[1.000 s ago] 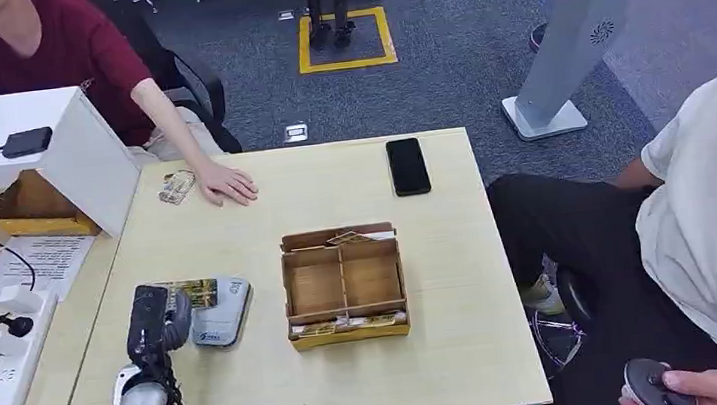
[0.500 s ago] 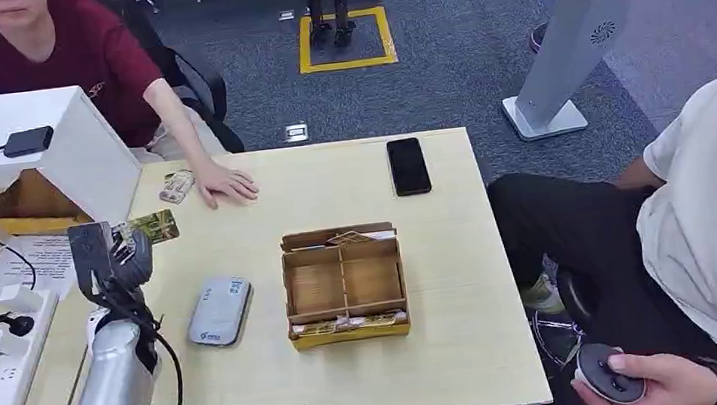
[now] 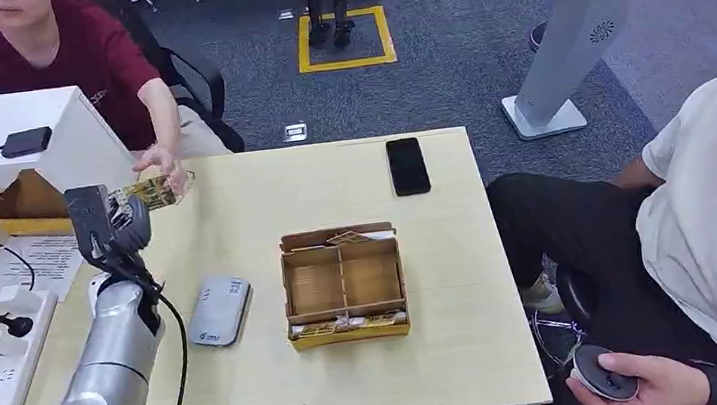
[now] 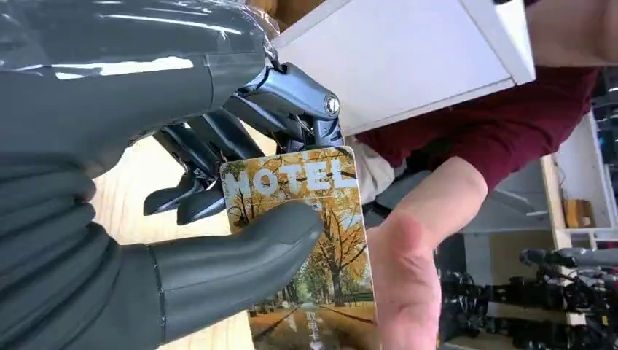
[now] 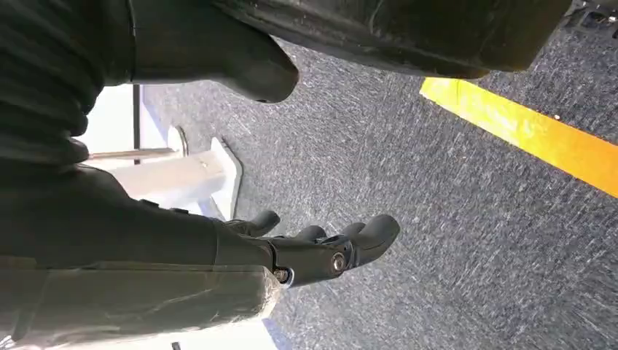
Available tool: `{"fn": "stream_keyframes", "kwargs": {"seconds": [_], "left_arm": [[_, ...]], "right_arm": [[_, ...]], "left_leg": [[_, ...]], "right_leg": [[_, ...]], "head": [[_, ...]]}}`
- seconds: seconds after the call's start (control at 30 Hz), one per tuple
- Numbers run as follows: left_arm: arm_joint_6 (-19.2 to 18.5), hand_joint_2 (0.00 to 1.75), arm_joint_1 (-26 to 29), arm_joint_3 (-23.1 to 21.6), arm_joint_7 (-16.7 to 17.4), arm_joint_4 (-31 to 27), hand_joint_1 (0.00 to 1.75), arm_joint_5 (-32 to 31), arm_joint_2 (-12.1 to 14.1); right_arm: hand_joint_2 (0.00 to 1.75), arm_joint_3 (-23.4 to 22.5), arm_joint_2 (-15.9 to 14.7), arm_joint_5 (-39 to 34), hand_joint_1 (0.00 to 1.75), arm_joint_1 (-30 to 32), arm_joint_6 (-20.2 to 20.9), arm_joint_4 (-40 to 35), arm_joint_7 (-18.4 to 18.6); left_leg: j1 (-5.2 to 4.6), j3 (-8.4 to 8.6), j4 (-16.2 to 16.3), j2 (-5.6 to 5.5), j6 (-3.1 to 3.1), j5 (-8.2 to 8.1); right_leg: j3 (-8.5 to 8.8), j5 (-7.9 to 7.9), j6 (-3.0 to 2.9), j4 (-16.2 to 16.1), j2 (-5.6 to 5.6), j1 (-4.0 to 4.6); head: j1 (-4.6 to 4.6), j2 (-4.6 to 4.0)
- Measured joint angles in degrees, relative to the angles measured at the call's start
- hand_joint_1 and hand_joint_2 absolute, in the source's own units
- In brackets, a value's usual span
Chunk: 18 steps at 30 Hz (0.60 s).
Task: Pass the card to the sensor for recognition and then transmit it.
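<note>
At the worktop's [image 3: 451, 354] far left corner, your left hand [image 3: 111, 228] is raised with the card [image 3: 154, 191] pinched between thumb and fingers — the wrist view shows a yellow "HOTEL" print — and a person's hand [image 3: 161, 163] touches the card's far end. You see the grey sensor [image 3: 218, 311] lying flat near the left edge, the partitioned cardboard box [image 3: 344, 284] at the middle, and a black phone [image 3: 408, 165] by the far edge. Your right hand [image 5: 321, 251] hangs over carpet, fingers loosely apart, holding nothing.
</note>
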Motion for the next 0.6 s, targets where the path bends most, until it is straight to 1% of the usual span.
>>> {"fn": "stream_keyframes", "kwargs": {"seconds": [0.17,0.33,0.37,0.47,0.5,0.57,0.6], "left_arm": [[0.44,1.75,0.26,0.00,-2.27,0.52,1.75,-0.70,-0.28],[0.37,1.75,0.41,0.00,-2.60,0.61,1.75,-1.01,-0.50],[0.29,1.75,0.42,0.00,-2.76,0.63,0.00,-1.12,-0.59],[-0.96,1.75,0.64,0.00,-3.08,0.63,0.00,-1.60,-0.70],[-0.96,0.00,0.76,0.00,-3.08,0.63,0.00,-1.66,-0.70],[-0.78,0.00,0.92,0.00,-3.04,0.63,0.00,-2.17,-0.68],[-0.63,0.00,0.91,0.00,-2.34,0.63,0.00,-2.23,-0.68]], "right_arm": [[1.75,0.02,0.00,0.39,0.00,-0.01,0.15,0.00,-0.07],[1.75,0.07,0.00,0.42,0.00,-0.02,0.24,0.00,-0.07],[1.75,0.09,0.00,0.48,0.00,-0.02,0.26,0.00,-0.07],[1.75,0.09,0.00,0.61,0.00,-0.04,0.41,0.00,-0.07],[1.75,0.09,0.00,0.63,0.00,-0.04,0.41,0.00,-0.07],[1.75,0.11,0.00,0.66,0.00,-0.04,0.41,0.00,-0.07],[1.75,0.09,0.00,0.66,0.00,-0.03,0.42,0.00,-0.04]], "left_leg": [[0.00,-0.02,0.00,-0.01,0.00,0.00],[0.00,-0.02,0.00,0.01,0.00,0.00],[0.00,-0.02,0.00,0.01,0.00,0.00],[0.00,-0.03,0.00,0.00,0.00,0.00],[0.00,-0.03,0.00,0.01,0.00,0.00],[0.00,-0.03,0.00,0.00,0.00,0.00],[0.00,-0.03,0.00,-0.01,0.00,0.00]], "right_leg": [[0.01,0.00,0.00,0.00,-0.01,0.00],[0.01,0.01,0.00,0.00,0.01,0.00],[0.01,0.01,0.00,0.00,0.01,0.00],[0.01,0.01,0.00,0.00,0.00,0.00],[0.00,0.01,0.00,0.00,0.01,0.00],[-0.01,0.01,0.00,0.00,0.00,0.00],[-0.01,0.01,0.00,0.00,-0.01,0.00]], "head": [[0.02,0.00],[0.00,0.00],[0.02,0.00],[0.02,0.00],[0.02,0.00],[0.02,0.00],[0.02,0.00]]}}
